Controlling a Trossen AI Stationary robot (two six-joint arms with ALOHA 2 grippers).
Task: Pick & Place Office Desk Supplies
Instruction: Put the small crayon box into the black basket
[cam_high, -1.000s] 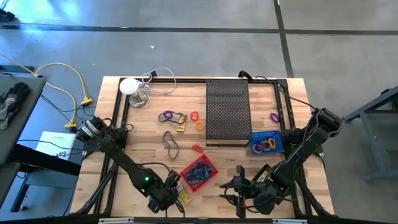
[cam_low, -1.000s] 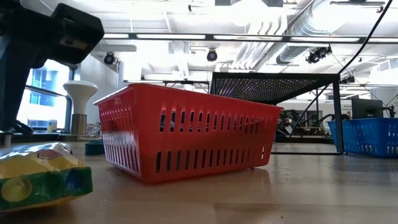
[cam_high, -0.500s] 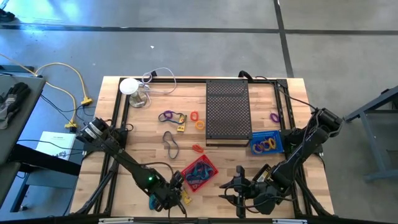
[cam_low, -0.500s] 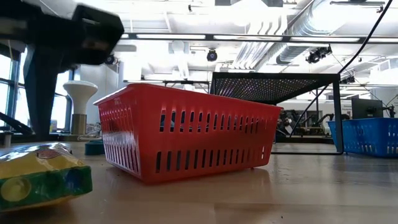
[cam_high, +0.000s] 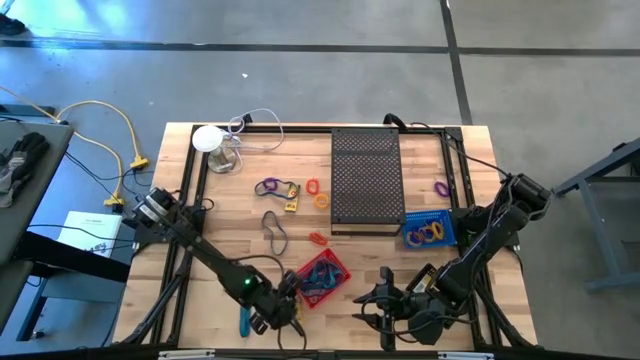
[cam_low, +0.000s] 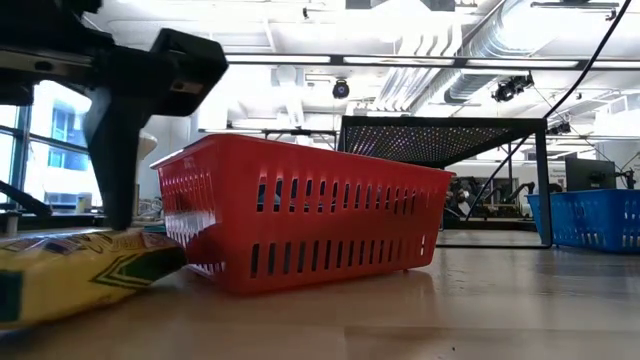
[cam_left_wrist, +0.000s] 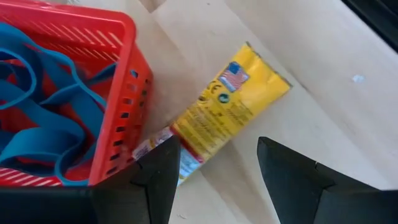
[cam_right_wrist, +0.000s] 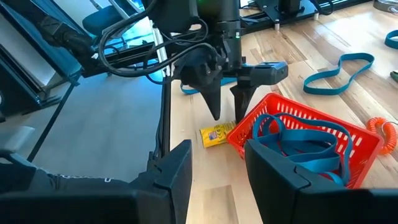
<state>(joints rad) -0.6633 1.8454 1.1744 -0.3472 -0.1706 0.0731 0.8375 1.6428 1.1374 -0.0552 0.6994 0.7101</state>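
Observation:
A yellow packet (cam_left_wrist: 230, 109) lies flat on the table against the red basket (cam_high: 320, 278), which holds blue loops. My left gripper (cam_right_wrist: 227, 112) stands open over the packet at the basket's near left corner, fingers pointing down, one on each side of the packet's end. A teal stick (cam_high: 243, 322) lies to the left of that arm. Purple loops (cam_high: 268, 187), a grey loop (cam_high: 275, 230) and orange rings (cam_high: 318, 195) lie on the table farther back. My right gripper (cam_high: 372, 305) waits open near the front edge, right of the basket, with nothing between its fingers. My left gripper comes at the yellow packet from above. In the low view one finger (cam_low: 115, 180) meets the packet's upper face (cam_low: 100, 248). The packet's end by the basket (cam_left_wrist: 186, 155) lies between the open fingers, and the packet rests on the table.
A black perforated tray (cam_high: 365, 180) stands at the back centre. A blue basket (cam_high: 428, 230) with yellow rings stands at the right. A white round object with a cable (cam_high: 208, 138) is at the back left. A purple loop (cam_high: 441, 187) lies right of the tray.
My left gripper has gone toward the table's right edge and a little down, up to the red basket's corner, rolling as it went, and stays open. The teal stick has come out from under the arm. The yellow packet has shifted and turned on the table.

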